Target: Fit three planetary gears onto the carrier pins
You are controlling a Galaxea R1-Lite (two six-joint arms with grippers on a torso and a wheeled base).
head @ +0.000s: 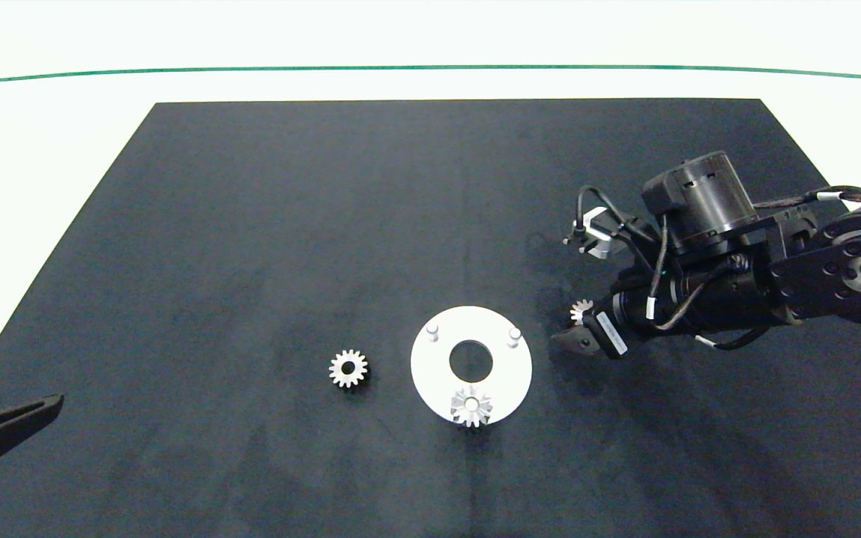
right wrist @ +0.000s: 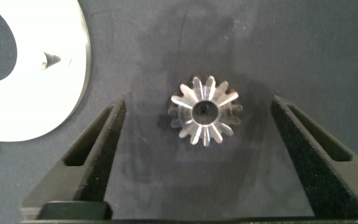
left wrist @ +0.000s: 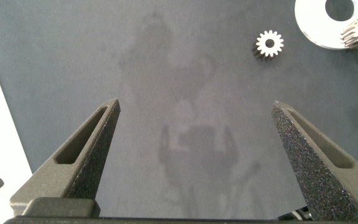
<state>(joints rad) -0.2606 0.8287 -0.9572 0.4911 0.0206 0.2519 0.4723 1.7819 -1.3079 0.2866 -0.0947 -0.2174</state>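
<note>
Right gripper (right wrist: 194, 155) hangs low over the black mat (head: 251, 224), just right of the white disc (head: 430, 381), its two fingers spread wide with one loose gear (right wrist: 204, 112) lying flat between them and touching neither. In the head view that gear (head: 581, 310) peeks out beside the arm. The step in hand looks like picking this gear up. To do it well, I would keep the gear centred between the fingers, come down until the tips flank its toothed rim, and close evenly so it does not tip or skate on the mat. Then it should be carried level, bore lined up over the far-right free pin (head: 514, 333), and lowered straight.

Left gripper (left wrist: 194, 155) is parked at the near left edge of the bench, open and holding nothing.

Count: three gears, namely one already seated (head: 471, 406) on the disc's nearest pin, one between the right gripper's fingers, and one lying on the mat (head: 347, 368) left of the disc. Three pins, two bare: the far-left pin (head: 432, 329) and the far-right one. One disc.
</note>
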